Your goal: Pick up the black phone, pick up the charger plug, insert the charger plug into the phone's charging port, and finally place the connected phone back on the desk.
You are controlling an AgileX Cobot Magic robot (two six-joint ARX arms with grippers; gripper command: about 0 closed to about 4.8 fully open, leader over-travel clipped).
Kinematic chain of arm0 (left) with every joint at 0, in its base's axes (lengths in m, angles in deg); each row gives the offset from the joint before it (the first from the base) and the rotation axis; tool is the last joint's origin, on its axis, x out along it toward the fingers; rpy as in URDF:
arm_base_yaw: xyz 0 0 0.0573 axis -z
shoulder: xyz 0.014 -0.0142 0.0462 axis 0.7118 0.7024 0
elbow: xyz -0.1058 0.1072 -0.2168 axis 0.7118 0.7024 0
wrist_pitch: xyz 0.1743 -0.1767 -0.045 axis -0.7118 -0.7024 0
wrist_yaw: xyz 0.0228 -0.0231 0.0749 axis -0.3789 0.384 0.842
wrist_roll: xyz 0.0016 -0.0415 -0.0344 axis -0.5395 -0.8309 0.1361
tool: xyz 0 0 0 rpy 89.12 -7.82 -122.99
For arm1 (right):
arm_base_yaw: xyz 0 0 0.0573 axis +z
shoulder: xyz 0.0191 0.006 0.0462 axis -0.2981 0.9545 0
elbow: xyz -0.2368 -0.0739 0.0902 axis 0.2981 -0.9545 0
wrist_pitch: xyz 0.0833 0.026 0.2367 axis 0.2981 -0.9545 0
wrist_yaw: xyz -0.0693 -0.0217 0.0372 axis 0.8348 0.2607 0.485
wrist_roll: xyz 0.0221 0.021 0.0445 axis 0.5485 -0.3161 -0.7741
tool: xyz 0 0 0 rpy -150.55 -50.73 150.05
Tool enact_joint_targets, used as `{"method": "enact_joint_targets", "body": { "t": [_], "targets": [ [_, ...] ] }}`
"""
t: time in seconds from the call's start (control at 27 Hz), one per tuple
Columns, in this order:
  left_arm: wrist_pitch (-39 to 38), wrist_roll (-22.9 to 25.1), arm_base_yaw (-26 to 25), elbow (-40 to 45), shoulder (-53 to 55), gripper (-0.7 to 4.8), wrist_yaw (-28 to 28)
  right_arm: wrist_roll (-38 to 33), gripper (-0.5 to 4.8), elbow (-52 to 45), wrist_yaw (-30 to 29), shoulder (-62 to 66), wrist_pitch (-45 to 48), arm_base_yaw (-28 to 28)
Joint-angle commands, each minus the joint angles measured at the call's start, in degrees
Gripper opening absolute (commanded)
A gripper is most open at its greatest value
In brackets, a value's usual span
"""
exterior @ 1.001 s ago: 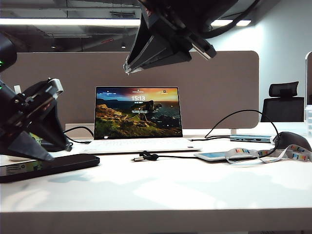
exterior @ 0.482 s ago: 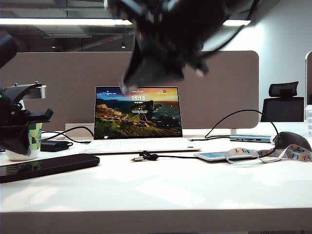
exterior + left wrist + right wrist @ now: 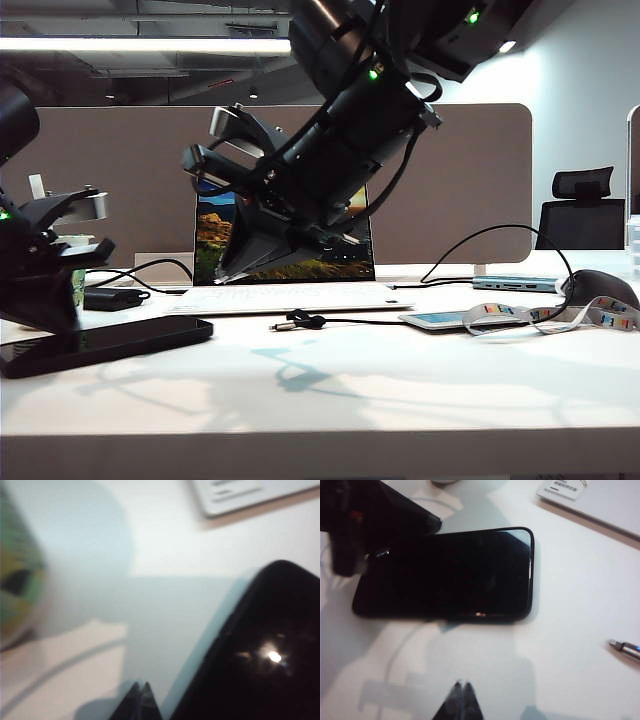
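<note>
A: Where the black phone (image 3: 105, 343) lies, is it flat on the bench (image 3: 330, 385)?

B: Yes, flat at the bench's left side in the exterior view, glossy face up. The left hand (image 3: 45, 300) stands right over its left end, fingers pressed together with nothing between them; the left wrist view shows its closed tips (image 3: 140, 700) just beside the phone's edge (image 3: 260, 645).

A: And the charger plug (image 3: 283, 325)?

B: It rests on the bench in front of the laptop (image 3: 285, 255), well apart from the phone, its black cable (image 3: 370, 322) trailing right. In the right wrist view its silver tip (image 3: 615, 644) shows off to one side of the phone (image 3: 445, 575).

A: The right hand (image 3: 225, 275)?

B: It hangs above the bench before the laptop screen, tips shut (image 3: 461, 702) and empty, pointing down toward the phone.
</note>
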Motion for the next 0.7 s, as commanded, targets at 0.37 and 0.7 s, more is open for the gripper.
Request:
{"method": "enact_joint_targets", "body": {
  "t": [0.37, 0.7],
  "targets": [
    [-3.10, 0.76, 0.24, -0.02, 0.02, -0.06, -16.87, 0.24, -0.06, 0.39, -7.13, -0.22, -4.31, -4.17],
    [-2.03, 0.79, 5.09, -0.02, 0.15, -0.06, -17.66, 4.92, -0.06, 0.33, -9.70, 0.66, -7.13, 1.73]
  ]
}}
